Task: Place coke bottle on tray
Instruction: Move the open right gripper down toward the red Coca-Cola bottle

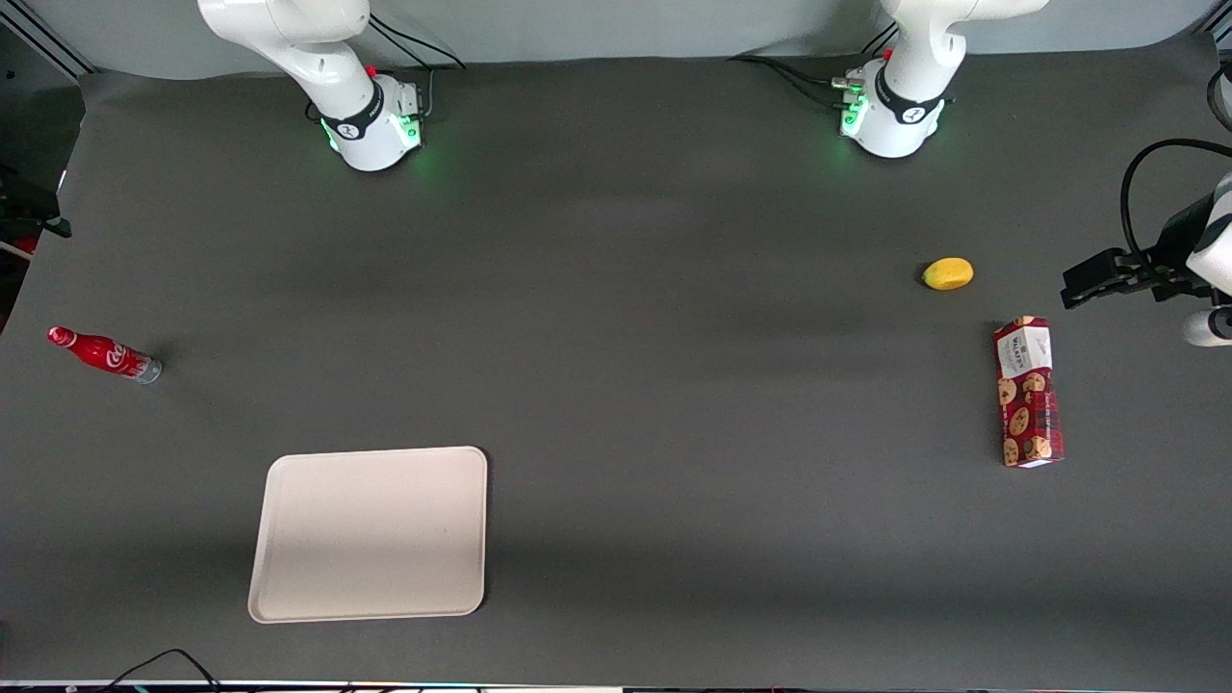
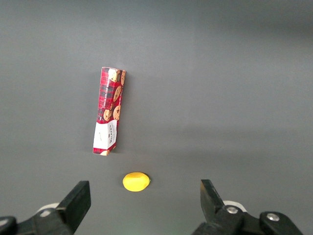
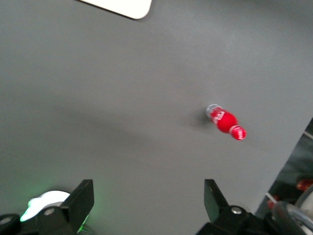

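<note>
Gripper (image 3: 149,205): fingers spread wide, holding nothing, high above bare table.
Coke bottle (image 1: 104,354): on its side near the working arm's table edge, well apart from the tray (image 1: 371,532).
Risk: a glancing approach likely rolls the slim bottle off the edge.

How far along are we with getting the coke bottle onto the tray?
Nothing looks done yet. The coke bottle lies on its side on the table toward the working arm's end, apart from the tray, which holds nothing. The gripper is open and empty, high above the table with the bottle in its view. Approach, grasp, carry and placement all remain.
</note>
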Controlling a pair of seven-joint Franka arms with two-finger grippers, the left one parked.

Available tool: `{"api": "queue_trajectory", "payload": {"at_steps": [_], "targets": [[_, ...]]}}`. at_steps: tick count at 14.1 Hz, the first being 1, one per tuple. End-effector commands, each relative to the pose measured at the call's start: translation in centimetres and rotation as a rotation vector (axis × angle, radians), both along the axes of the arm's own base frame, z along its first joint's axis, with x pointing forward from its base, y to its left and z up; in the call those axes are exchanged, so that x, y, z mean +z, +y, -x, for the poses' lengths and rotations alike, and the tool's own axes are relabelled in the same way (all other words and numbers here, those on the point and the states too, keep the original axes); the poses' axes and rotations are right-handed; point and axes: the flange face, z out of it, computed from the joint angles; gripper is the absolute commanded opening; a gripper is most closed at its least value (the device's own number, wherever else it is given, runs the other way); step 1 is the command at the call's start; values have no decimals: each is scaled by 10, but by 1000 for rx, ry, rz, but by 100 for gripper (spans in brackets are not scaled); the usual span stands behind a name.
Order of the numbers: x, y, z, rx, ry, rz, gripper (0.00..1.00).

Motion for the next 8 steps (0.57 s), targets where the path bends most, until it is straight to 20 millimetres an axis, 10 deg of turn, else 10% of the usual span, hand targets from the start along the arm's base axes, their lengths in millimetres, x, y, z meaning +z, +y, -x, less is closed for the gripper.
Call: {"api": "queue_trajectory", "payload": {"at_steps": [1, 8], "targets": [[-19, -6, 2, 116, 5, 38, 100], [-102, -106, 22, 332, -78, 38, 100]]}}
